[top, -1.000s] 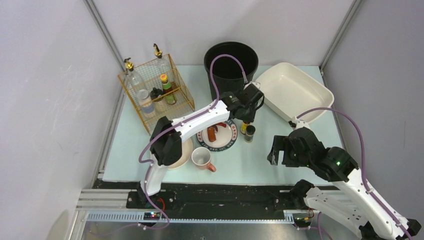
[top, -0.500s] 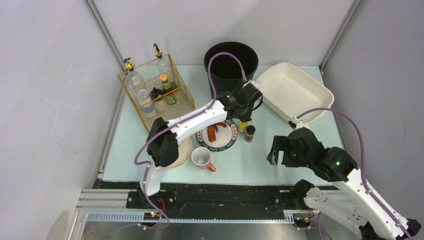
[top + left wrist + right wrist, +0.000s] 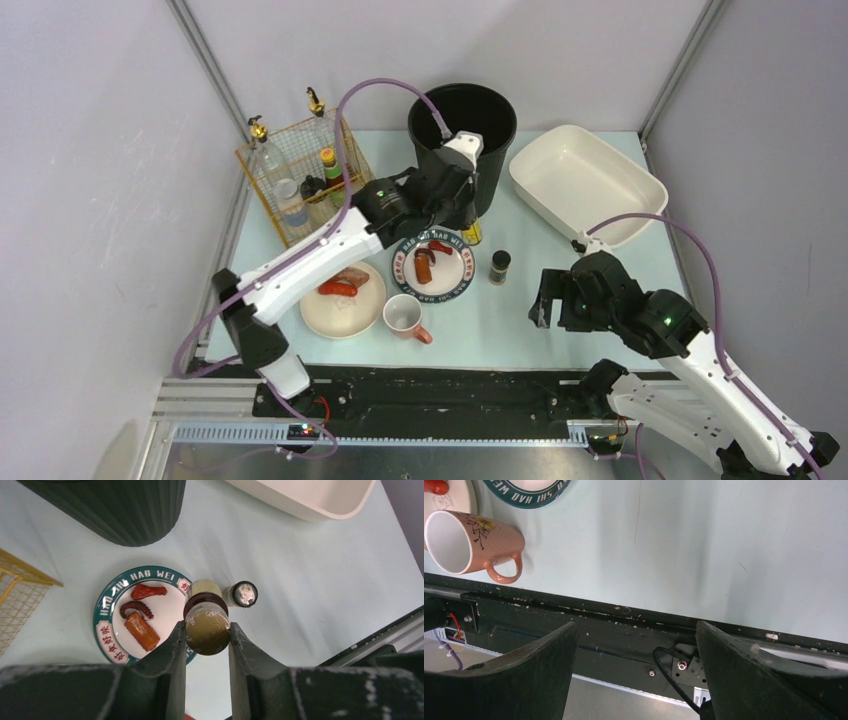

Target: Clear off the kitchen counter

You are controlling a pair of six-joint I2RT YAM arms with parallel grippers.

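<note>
The tabletop [image 3: 520,305] fills the middle of the top view, pale mint with a black rail [image 3: 450,352] along its near edge, and it carries everything else. Near its centre the left fingers [image 3: 170,655] are clamped on the dark cap of a small bottle [image 3: 206,630], one finger on each side. In the wrist view the bottle's yellowish body shows against the rim of a green-rimmed plate [image 3: 106,625] (I cannot tell whether its base is clear of the surface). Just to its right stands a small shaker [image 3: 500,264] with a dark lid, apart from the fingers. The lettered plate holds a few reddish-brown pieces of food. To the plate's left lies a cream plate [image 3: 335,318] with a red piece on it, and a pink mug [image 3: 405,317] stands upright close to the near edge of both plates, handle to the right. Behind the left arm stands a black bucket [image 3: 462,120]. To its right a white basin [image 3: 587,183] sits at the far right corner, and to its left is a yellow wire basket [image 3: 270,190] with several bottles inside. The right fingers [image 3: 534,660] are spread wide and hold nothing, hanging over the tabletop's near right part by the rail, well apart from the dishes.
</note>
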